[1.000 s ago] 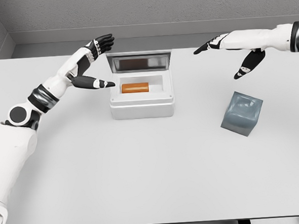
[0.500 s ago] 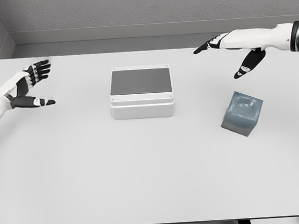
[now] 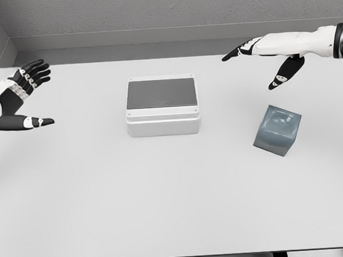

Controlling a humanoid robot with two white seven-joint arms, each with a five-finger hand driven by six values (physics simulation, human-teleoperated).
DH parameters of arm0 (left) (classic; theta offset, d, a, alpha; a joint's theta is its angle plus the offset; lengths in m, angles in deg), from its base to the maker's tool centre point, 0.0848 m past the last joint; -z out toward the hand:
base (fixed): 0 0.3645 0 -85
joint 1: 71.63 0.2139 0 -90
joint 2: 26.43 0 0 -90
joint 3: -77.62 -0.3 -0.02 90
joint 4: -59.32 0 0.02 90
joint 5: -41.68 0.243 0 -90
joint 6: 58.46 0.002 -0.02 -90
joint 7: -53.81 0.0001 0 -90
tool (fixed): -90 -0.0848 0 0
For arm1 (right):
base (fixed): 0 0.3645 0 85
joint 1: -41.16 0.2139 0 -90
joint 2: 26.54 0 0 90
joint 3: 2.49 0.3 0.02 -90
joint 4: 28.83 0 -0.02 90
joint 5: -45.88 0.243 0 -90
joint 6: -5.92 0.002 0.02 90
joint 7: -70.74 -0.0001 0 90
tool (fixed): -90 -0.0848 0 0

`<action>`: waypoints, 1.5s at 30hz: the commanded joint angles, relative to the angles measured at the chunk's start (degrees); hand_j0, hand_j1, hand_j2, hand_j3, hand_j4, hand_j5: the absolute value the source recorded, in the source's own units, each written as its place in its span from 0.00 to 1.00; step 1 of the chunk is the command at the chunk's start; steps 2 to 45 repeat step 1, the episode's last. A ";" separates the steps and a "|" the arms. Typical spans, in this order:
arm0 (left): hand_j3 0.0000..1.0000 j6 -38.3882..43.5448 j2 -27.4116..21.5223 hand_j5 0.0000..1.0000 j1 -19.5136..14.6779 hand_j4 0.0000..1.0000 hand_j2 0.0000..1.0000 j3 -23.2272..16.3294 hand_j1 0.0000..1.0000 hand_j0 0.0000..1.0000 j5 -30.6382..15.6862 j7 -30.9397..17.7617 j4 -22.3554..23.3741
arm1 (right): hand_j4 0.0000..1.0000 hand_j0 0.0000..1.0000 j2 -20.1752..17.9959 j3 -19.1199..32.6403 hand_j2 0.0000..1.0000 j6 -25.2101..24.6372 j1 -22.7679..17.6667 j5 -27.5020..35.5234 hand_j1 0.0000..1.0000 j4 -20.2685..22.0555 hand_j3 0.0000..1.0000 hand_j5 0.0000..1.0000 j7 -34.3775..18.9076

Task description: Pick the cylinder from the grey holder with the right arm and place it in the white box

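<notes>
White box (image 3: 162, 106) lid-down, mid-desk toward far edge; cylinder out of sight, perhaps inside. Grey holder (image 3: 277, 129) near right edge. Right hand (image 3: 264, 56) and left hand (image 3: 15, 100) spread, empty.

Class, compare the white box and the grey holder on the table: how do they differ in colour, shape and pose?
The white box is white with a dark grey lid shut flat on top; the grey holder is blue-grey all over. The white box is low and wide; the grey holder is a compact cube. The white box sits square to the table edge; the grey holder is turned at an angle. Both rest on the table, and neither hand touches them.
</notes>
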 commanded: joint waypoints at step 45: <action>1.00 -0.02 2.43 1.00 0.09 1.00 1.00 -1.33 1.00 1.00 1.82 0.00 -0.85 | 1.00 1.00 -0.01 0.08 1.00 -0.13 0.00 0.38 1.00 0.01 1.00 1.00 0.01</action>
